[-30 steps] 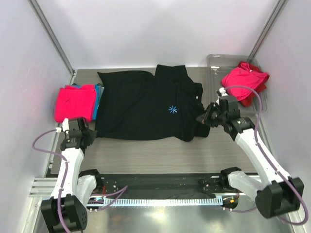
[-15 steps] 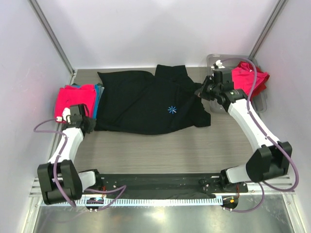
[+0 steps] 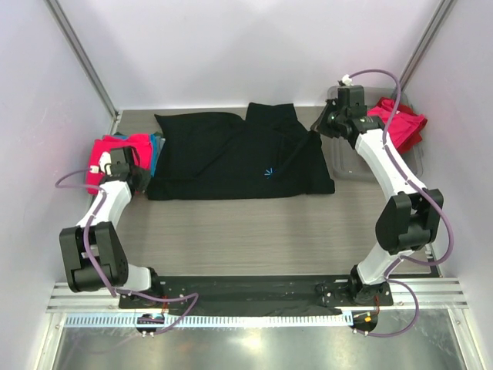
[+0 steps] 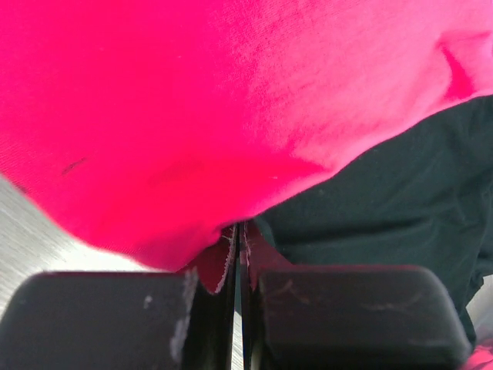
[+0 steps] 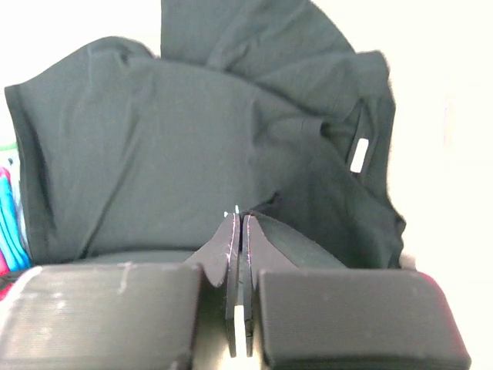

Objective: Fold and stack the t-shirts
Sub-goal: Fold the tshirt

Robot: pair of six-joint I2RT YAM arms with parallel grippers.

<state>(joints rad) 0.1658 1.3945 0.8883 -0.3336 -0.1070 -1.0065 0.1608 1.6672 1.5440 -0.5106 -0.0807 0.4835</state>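
At the far right corner of the black t-shirt [image 3: 231, 158], which is being folded mid-table, the right gripper [image 5: 238, 220] pinches a fold of the black cloth between its fingers. Over at the left edge, where the pink t-shirts [image 3: 115, 146] meet the black one, the left gripper [image 4: 237, 231] has its jaws pressed together with a black hem at the slit; whether that hem is gripped, I cannot tell.
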